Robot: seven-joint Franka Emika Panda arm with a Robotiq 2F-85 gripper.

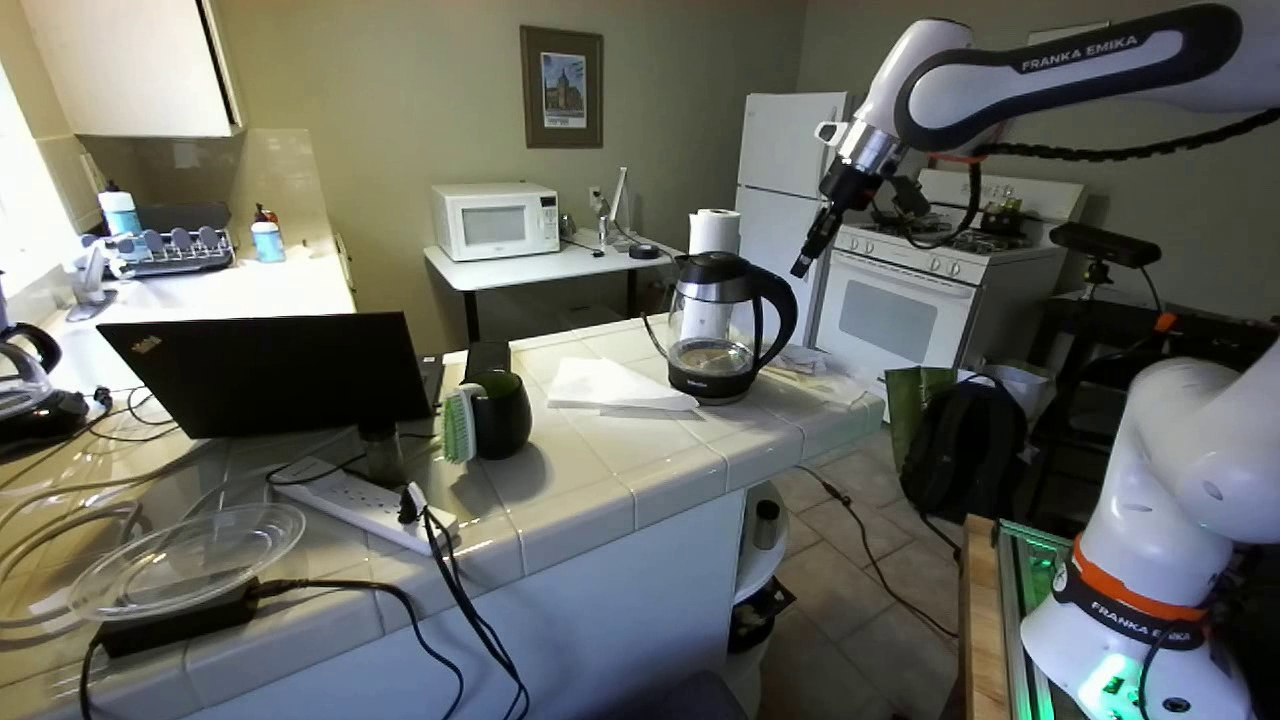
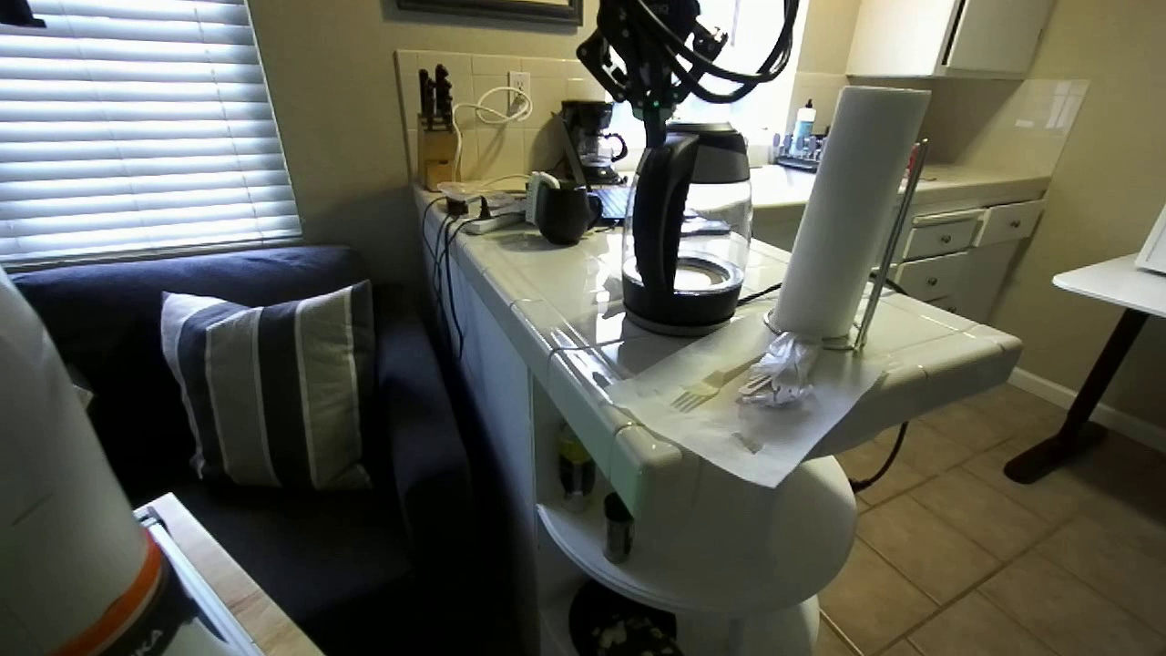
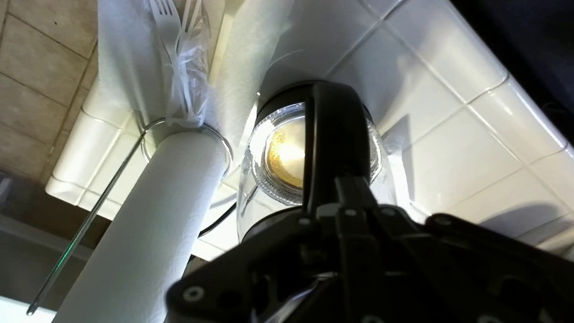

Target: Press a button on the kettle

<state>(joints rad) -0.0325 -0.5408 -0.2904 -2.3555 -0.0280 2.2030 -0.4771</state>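
Wrist view: gripper [image 3: 341, 201] near the handle [image 3: 337, 139] of the kettle [image 3: 284, 168], jaws pinched together, empty. Lining-up step imo; next, gently push the button (I can't spot it).

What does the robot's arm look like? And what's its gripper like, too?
The arm is smooth, rounded and mostly white, with a dark stripe marked FRANKA EMIKA in white. An orange ring wraps it near the bottom, and a bumpy black cable hangs below its upper part. The gripper is black and jointed, with round bolts.
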